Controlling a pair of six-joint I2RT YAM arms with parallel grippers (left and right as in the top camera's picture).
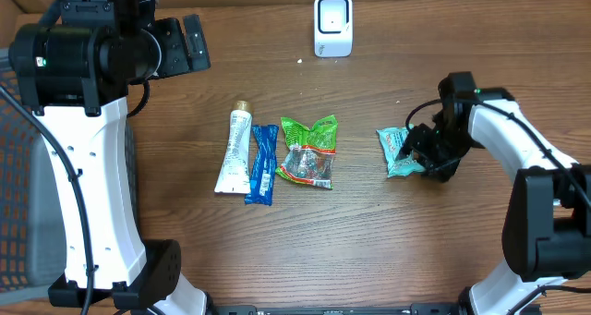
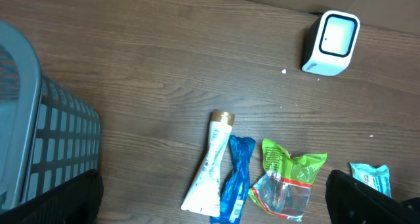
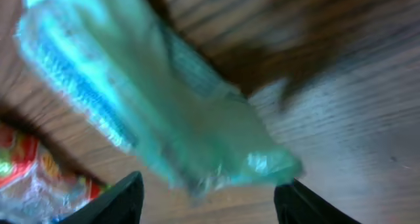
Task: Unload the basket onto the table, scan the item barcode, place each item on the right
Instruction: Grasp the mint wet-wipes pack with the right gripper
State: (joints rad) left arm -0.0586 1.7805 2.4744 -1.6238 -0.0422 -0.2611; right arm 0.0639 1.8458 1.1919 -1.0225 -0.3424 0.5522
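my right pincer (image 3: 211, 184) is released. in the right wrist view its two fingers (image 3: 125, 201) stand apart at the bottom of the frame, and the blurred end of the teal packet (image 3: 164, 99) hangs between them. the lower-left finger is clear of the packet. the lower-right one sits at the packet's corner, and i cannot tell whether it touches. a bit of red and clear wrapping shows at the lower left edge.

in the overhead view that pincer is right of centre, low over the table (image 1: 416, 250), against the right edge of the teal packet, which lies flat on the wood. the scanner (image 1: 332, 24) stands at the top centre of the frame, well apart from the packet and from both my pincers.

my left pincer (image 2: 211, 204) is spread wide and grasps nothing. in the left wrist view its dark tips sit in the two bottom corners. between them, lower centre, lie three things in a row: a white tube (image 2: 209, 168), a blue wrapper (image 2: 235, 178) just beside it, and a green bag (image 2: 289, 181) near that. the teal packet peeks in at the lower right edge and the scanner is at the upper right. a grey basket (image 2: 39, 145) fills the left edge.
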